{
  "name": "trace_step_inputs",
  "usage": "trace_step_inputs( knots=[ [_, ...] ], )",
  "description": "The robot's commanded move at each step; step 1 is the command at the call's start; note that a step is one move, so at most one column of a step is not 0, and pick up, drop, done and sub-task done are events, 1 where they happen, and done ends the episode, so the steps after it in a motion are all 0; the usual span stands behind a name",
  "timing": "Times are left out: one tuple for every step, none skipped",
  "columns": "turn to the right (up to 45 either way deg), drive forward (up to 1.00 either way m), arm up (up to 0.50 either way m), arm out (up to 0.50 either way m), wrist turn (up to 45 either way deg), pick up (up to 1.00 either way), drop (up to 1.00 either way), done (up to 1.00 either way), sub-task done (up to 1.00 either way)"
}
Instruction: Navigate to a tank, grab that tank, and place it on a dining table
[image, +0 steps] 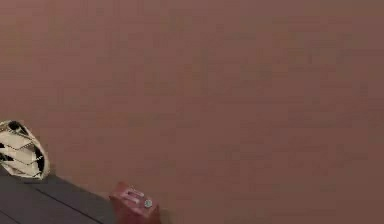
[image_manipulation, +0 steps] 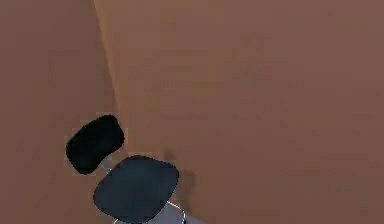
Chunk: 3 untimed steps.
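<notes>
At fwd view's btm-left corner: dark grey plank floor (image: 45, 203), its edge along the wall slanting down toward the right. Resting at its far-left end, cut by the frame edge: a round cream-coloured item (image: 20, 150) w/ dark markings across its face, tilted up toward the camera; too small to name. Further right along the same floor, near its right end: a small red item (image: 128, 200), w/ a tiny pale round bit (image: 147, 203) on its upper face. Red item and round item well apart. Behind and above all that: plain pinkish-brown wall (image: 230, 90).

In arm side view, lower left: a black rounded pad (image_manipulation: 95, 142), and just below-right of it a larger blue-grey rounded pad (image_manipulation: 137, 187), the two nearly touching at the corners; prob. the back and seat of a chair seen from above. At the seat's btm-right, by the frame's lower edge: a pale grey metal part (image_manipulation: 182, 213). Around them, brown surfaces: a darker band (image_manipulation: 45, 60) on the left, a lighter expanse (image_manipulation: 260, 80) on the right, meeting along a slanted seam (image_manipulation: 108, 60) that ends near the black pad. Can't tell wall from floor there.

Gripper fingers: state can't be told. Tank: whereabouts can't be told either.
</notes>
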Motion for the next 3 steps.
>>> trace_step_inputs(
  knots=[
    [-45.0,0.0,0.0,0.0,0.0,0.0,0.0,0.0,0.0],
    [-45.0,0.0,0.0,0.0,0.0,0.0,0.0,0.0,0.0],
    [-18.0,0.0,0.0,0.0,0.0,0.0,0.0,0.0,0.0]
  ],
)
